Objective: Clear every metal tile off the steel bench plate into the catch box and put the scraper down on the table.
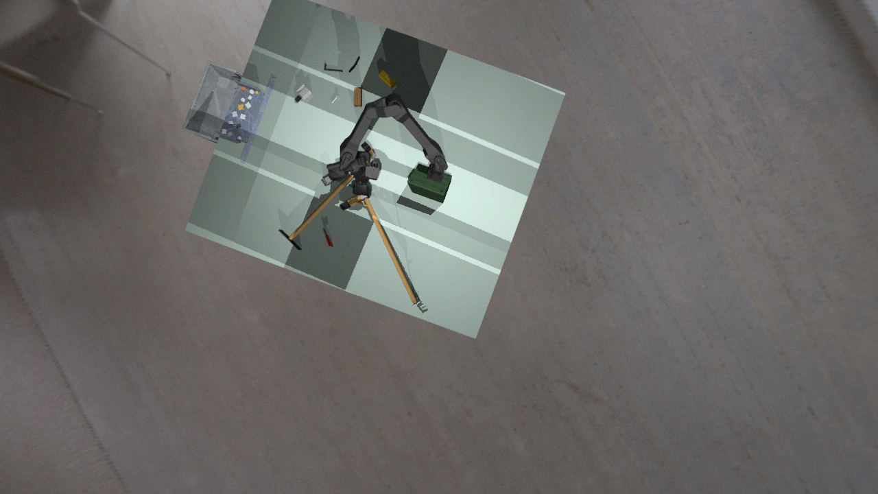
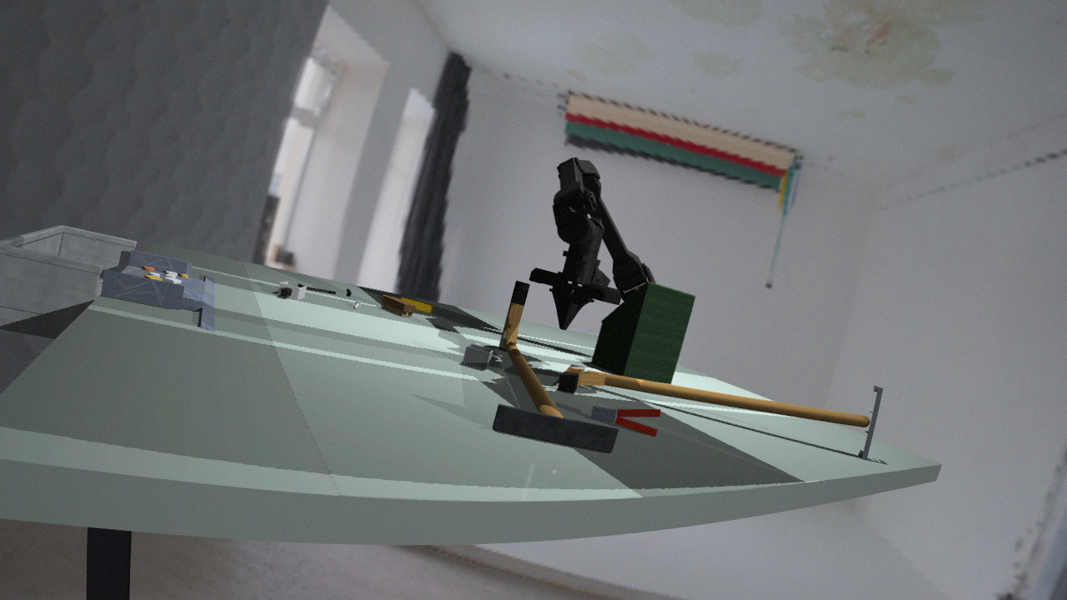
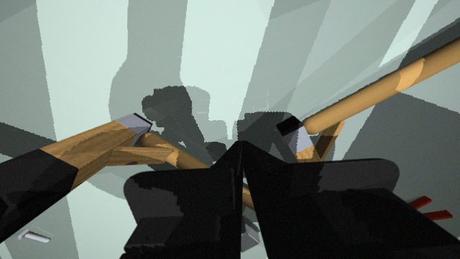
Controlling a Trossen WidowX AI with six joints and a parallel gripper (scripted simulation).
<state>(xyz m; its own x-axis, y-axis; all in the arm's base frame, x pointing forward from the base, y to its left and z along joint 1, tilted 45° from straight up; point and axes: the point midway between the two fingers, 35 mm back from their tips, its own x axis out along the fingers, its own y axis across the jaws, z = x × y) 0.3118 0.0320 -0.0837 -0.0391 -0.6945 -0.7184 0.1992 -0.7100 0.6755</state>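
We find one long scraper (image 1: 320,208) (image 2: 529,377) (image 3: 187,158), its dark blade at eight o'clock on the worktop (image 1: 491,116) (image 2: 186,395) (image 3: 215,36) as seen from above, its angled grip raised nearer the middle

The gripper (image 1: 359,169) (image 2: 564,327) (image 3: 241,146) hangs over that grip end, apart from the worktop, its fingers pressed together on nothing; from above, the arm (image 1: 423,138) (image 2: 615,238) covers part of the grip

At ten o'clock we see one bench plate (image 1: 268,92) (image 2: 142,292) with at least ten tiles (image 1: 242,116) (image 2: 171,277), white, orange and yellow, too small for us to count exactly, and one catch box (image 1: 211,101) (image 2: 37,276) just beyond it

Around these, we count one rake-like tool (image 1: 391,252) (image 2: 693,395) (image 3: 377,90), toothed end at five, its grip close beside the scraper's; one pair of red-handled pliers (image 1: 328,237) (image 2: 633,422) (image 3: 436,215) at seven, between the two handles; and one green block (image 1: 427,187) (image 2: 660,335) between three and four

Toward twelve lie one brown block (image 1: 357,97) (image 2: 398,306) and one yellow block (image 1: 386,78) (image 2: 419,305); two thin dark pieces lie at eleven
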